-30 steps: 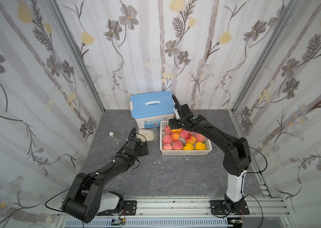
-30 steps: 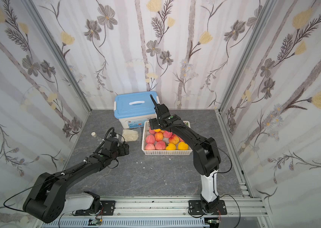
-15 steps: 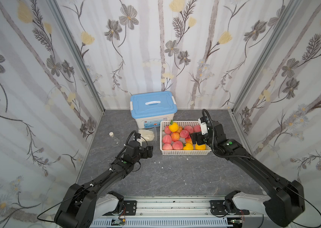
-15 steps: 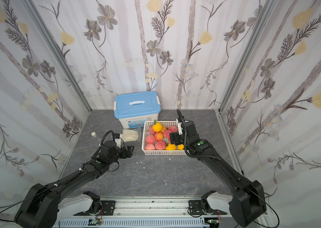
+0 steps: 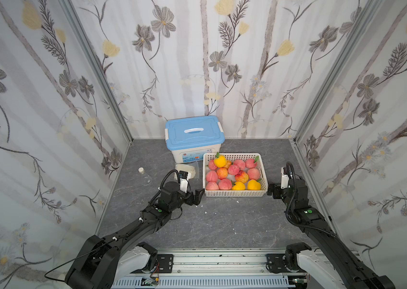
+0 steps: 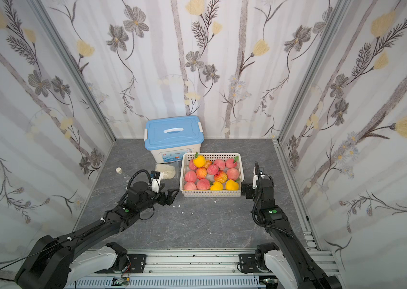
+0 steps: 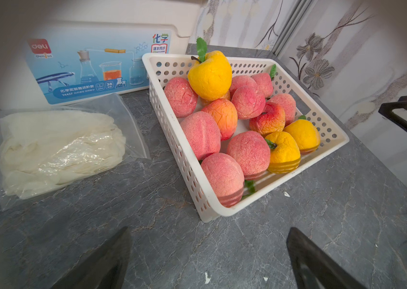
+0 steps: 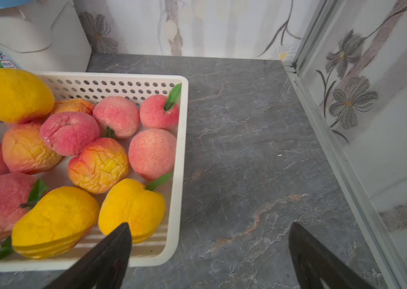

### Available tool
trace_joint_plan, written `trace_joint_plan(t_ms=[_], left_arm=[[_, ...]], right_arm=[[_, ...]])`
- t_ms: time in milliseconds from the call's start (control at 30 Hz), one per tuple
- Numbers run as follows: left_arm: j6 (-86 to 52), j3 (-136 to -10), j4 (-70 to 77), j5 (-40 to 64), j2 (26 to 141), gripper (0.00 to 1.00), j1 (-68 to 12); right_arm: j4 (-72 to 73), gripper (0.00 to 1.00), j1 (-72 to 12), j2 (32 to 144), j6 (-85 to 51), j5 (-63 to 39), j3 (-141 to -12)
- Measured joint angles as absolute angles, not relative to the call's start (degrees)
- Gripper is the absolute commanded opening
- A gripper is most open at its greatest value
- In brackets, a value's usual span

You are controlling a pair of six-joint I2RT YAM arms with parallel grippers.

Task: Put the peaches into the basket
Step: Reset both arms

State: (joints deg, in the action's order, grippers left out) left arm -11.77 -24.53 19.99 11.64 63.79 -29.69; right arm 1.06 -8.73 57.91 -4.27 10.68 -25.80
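Observation:
The basket [image 5: 235, 194] [image 6: 211, 194] stands on the grey floor and holds several peaches [image 5: 233, 169] [image 6: 213, 169], pink, orange-blushed and yellow. One yellow peach [image 5: 220, 160] [image 7: 210, 75] [image 8: 12, 95] rests on top of the pile at the back left. My left gripper [image 5: 196, 196] [image 7: 208, 230] hovers low just off the basket's front left corner, open and empty. At the front right corner my right gripper [image 5: 272, 191] [image 8: 211, 225] is open and empty too, with one finger [image 8: 112, 245] in front of the basket rim [image 8: 180, 162].
A white storage box with a blue lid [image 5: 193, 133] stands behind the basket. A plastic bag [image 7: 60, 147] lies left of the basket, and a small clear flask [image 5: 145, 176] farther left. White crumbs [image 5: 237, 201] dot the floor. Walls close in on three sides.
My right gripper left the yellow peach on the pile at the back left and drew back to the basket's front right corner. My left gripper moved right towards the front left corner.

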Motion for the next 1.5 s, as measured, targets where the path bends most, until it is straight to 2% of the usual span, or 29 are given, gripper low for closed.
trace_joint_plan(t_ms=[200, 367, 633, 967, 1200, 1367, 1500], left_arm=[[-11.33, -24.12, 20.14, 11.62, 62.65, 0.99, -29.76], [-10.92, -24.1, 20.34, 11.6, 62.57, 0.99, -29.76], [-10.48, -24.1, 20.23, 10.66, 62.26, 0.99, -29.8], [-8.05, -24.4, 18.09, 6.44, 61.43, 1.0, -29.78], [-7.42, -28.47, 9.76, -5.13, 57.78, 1.0, -29.02], [-7.51, -27.77, 5.82, -14.94, 53.1, 1.0, -21.06], [-6.37, -23.7, 8.27, -18.0, 53.93, 1.0, -13.41]], right_arm=[[15.59, 0.98, -6.15, 59.29, -1.23, 8.97, -15.31], [28.88, 0.98, -4.69, 63.59, 0.49, 6.37, -13.06], [48.45, 1.0, -3.2, 81.47, 0.45, 2.52, -14.35], [45.74, 1.0, -2.9, 84.6, -0.21, 2.22, -22.87], [42.92, 1.0, -2.87, 84.68, -1.23, 4.49, -23.31], [42.63, 1.0, -2.87, 84.68, -1.23, 4.75, -23.33], [42.28, 1.0, -2.87, 84.68, -1.23, 4.89, -23.38]])
